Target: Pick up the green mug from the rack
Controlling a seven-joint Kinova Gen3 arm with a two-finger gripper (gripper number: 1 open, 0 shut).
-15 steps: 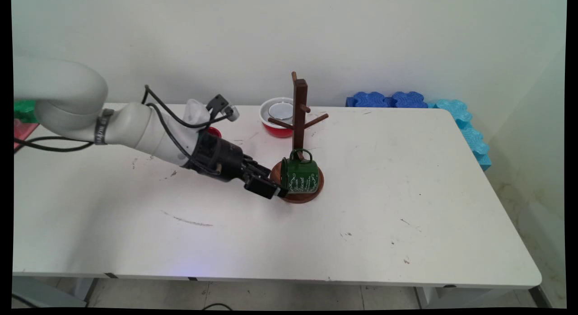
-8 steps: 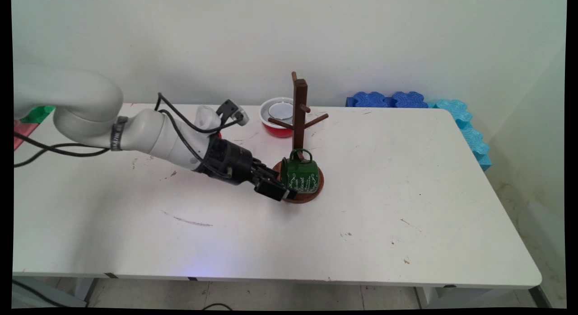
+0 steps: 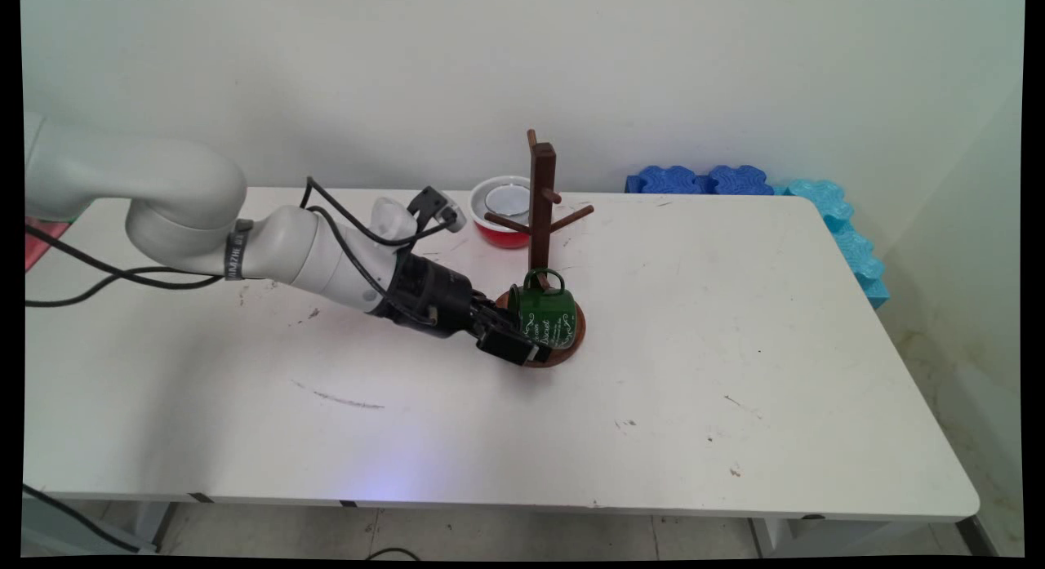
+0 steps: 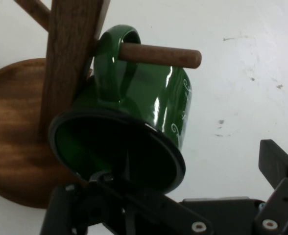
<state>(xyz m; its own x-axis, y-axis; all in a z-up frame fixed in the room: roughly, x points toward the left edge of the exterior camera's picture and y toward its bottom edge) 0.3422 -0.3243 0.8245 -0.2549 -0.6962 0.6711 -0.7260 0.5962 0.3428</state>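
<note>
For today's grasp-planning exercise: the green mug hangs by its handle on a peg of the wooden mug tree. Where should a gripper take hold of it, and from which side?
Probably the rim of the green mug, from its open mouth on the arm's side. The handle is threaded on a peg of the mug tree, so it is taken, while the mouth faces the gripper and leaves the thin wall free to pinch, one finger inside, one outside.

The main view looks down from above the table's (image 3: 735, 373) near edge toward the wall at 12 o'clock. The hand view sits close (nearly touching) on the mug (image 3: 543, 314) (image 4: 149, 107), shared with the rack (image 3: 541, 202) (image 4: 68, 63).
</note>
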